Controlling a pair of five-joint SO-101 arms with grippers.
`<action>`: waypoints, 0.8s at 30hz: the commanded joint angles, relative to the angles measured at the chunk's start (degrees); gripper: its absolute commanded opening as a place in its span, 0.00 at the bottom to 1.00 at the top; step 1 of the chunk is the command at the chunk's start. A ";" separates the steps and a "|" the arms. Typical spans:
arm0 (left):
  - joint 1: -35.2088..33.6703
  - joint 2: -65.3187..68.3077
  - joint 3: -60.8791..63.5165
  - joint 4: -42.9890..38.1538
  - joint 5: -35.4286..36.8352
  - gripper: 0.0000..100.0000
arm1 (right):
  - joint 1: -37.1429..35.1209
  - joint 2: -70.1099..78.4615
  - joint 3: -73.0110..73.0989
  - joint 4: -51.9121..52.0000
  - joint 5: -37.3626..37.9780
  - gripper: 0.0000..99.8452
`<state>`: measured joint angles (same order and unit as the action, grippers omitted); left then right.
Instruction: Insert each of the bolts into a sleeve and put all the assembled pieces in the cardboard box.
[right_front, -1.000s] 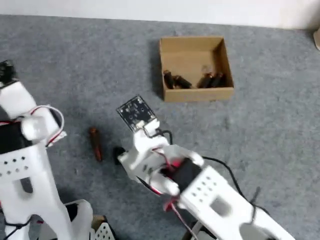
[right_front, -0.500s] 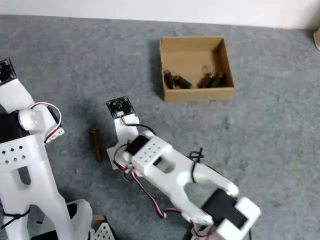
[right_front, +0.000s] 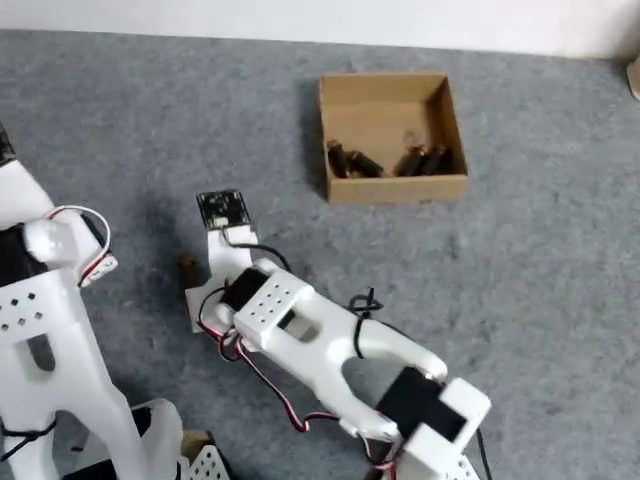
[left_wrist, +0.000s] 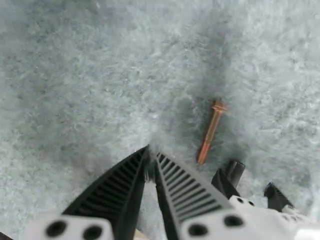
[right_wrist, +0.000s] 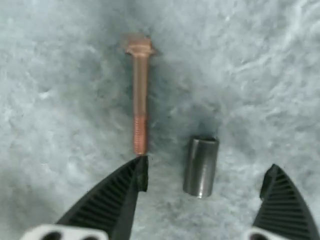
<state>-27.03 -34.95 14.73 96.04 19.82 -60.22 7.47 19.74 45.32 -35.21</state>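
Looking down from the high view, I am holding my right arm (right_front: 300, 330) stretched leftward over the grey carpet (right_front: 520, 260). It is covering most of a copper bolt (right_front: 186, 265), whose far end is peeking out just left of the wrist. The cardboard box (right_front: 395, 188) is sitting well apart, farther back and to the right, with dark assembled pieces (right_front: 352, 161) lying along its near wall. My left arm (right_front: 40, 320) is standing at the left edge.

From the left wrist, my left pincer (left_wrist: 151, 161) is hanging over the carpet with its tips drawn together, gripping nothing. The bolt (left_wrist: 210, 131) is lying whole near it, and the black tips of my right pincer (left_wrist: 253, 179) are showing near the threaded end.

The right wrist view is adding a short grey sleeve (right_wrist: 201, 166). My right pincer (right_wrist: 207, 167) is gaping wide around it, holding nothing and touching neither side. The bolt (right_wrist: 139, 100) is lying parallel, just beside the sleeve and apart from it. Its threaded tip is coming right up to one fingertip (right_wrist: 136, 175); whether they are touching I cannot tell.
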 joint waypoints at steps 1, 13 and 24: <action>-1.98 0.04 -2.95 0.62 0.53 0.01 | -0.66 2.86 -2.51 -1.19 -2.64 0.32; -1.98 0.04 -2.77 0.44 0.35 0.01 | -0.57 9.10 -2.68 -1.27 -2.90 0.00; -1.63 0.48 -1.63 0.26 0.44 0.01 | -0.22 8.75 -2.59 -0.31 1.58 0.00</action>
<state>-28.44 -34.59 14.02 96.31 19.82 -59.78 16.62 17.54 45.32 -34.77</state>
